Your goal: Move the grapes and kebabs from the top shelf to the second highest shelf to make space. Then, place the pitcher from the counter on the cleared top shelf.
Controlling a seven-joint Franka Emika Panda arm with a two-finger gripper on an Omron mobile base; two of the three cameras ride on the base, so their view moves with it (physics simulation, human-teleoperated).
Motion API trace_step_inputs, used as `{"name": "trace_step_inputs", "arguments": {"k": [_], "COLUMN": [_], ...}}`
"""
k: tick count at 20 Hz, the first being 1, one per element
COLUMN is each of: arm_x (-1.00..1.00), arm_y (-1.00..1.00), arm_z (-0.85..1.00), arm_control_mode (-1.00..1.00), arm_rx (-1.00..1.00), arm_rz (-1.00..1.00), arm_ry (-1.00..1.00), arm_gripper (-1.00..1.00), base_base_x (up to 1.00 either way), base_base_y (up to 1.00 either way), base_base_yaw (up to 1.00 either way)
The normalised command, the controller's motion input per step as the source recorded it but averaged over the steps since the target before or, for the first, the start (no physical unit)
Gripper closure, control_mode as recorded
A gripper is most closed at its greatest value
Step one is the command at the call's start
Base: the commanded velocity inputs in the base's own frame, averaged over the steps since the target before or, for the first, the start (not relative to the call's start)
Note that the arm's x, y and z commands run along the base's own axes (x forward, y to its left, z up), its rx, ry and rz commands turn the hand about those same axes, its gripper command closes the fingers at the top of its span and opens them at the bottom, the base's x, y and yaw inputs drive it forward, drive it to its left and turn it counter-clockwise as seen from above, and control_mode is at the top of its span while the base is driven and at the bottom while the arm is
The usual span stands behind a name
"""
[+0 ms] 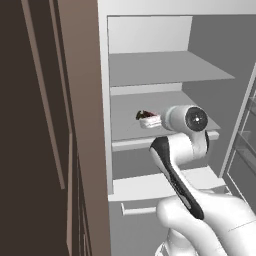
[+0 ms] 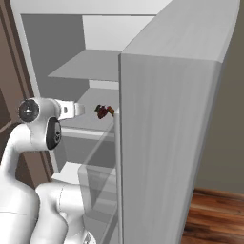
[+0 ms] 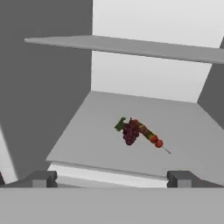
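The grapes point(image 3: 129, 132), a small dark purple bunch with a bit of green stem, sit right in the middle of the second highest shelf point(image 3: 87, 144), and pressed against them lies the kebabs point(image 3: 150, 135) skewer, its red and orange chunks trailing off to the right in the hand view with the thin stick tip poking out past the last piece. From the left base view the same pair shows as a dark little clump, grapes point(image 1: 143, 115) just beyond the hand, on that shelf point(image 1: 125, 112); from the right base view the grapes point(image 2: 101, 111) and the orange bits of the kebabs point(image 2: 110, 110) peek out just left of the fridge door point(image 2: 167, 143), resting on the shelf point(image 2: 90, 100). The gripper point(image 3: 111, 179) hovers at the shelf's front edge, its two dark fingertips point(image 3: 41, 178) spread wide apart with nothing between them, well short of the fruit and touching neither item. In the left base view the arm's white wrist point(image 1: 187, 119) reaches in level with this shelf, and in the right base view the gripper point(image 2: 78, 110) points toward the food from the left. Above, the top shelf point(image 3: 131, 46) is a flat grey slab running across. Lower down, a white drawer top point(image 1: 165, 182) shows beneath the arm, and a brown cabinet panel point(image 1: 80, 125) flanks the fridge's left side.
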Motion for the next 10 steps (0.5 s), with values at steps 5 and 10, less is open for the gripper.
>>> {"name": "trace_step_inputs", "arguments": {"k": [5,10], "arm_x": [-1.0,-0.69], "arm_y": [-0.07,-0.3], "arm_z": [1.0,0.99], "arm_control_mode": [-1.0,-1.0], "arm_rx": [0.05,0.0], "arm_rz": [-0.13,-0.07], "arm_ry": [0.0,0.0], "arm_gripper": [-1.0,-1.0], "base_base_x": [0.0,0.0], "base_base_y": [0.0,0.0], "base_base_yaw": [0.0,0.0]}}
